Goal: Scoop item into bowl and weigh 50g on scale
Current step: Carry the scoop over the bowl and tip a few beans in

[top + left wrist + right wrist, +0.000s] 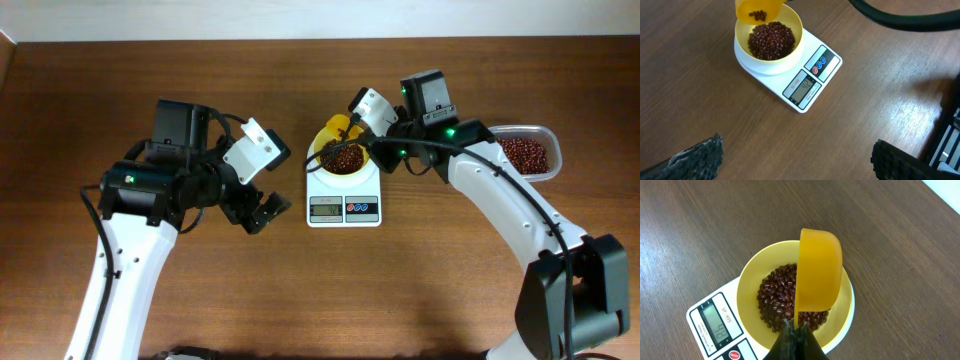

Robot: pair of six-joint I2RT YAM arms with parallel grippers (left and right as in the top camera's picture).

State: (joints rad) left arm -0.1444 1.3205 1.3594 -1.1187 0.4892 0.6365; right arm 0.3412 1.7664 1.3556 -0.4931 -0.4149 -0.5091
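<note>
The pale yellow bowl [320,150] sits on the white scale [343,209] at the table's middle. A pile of reddish-brown beans [347,159] lies in it. My right gripper [362,136] is shut on the handle of a yellow scoop [339,127], tipped on its side over the bowl. In the right wrist view the scoop [820,270] hangs above the beans [776,297] and the bowl's rim [747,287]. A few beans [758,16] remain in the scoop. My left gripper [268,211] stands open, left of the scale, with nothing between its fingers [700,157].
A clear plastic tub [527,153] with more beans stands at the right, behind the right arm. The scale's display [802,89] is lit and faces the table's front edge. Bare wood lies under the left gripper [797,155].
</note>
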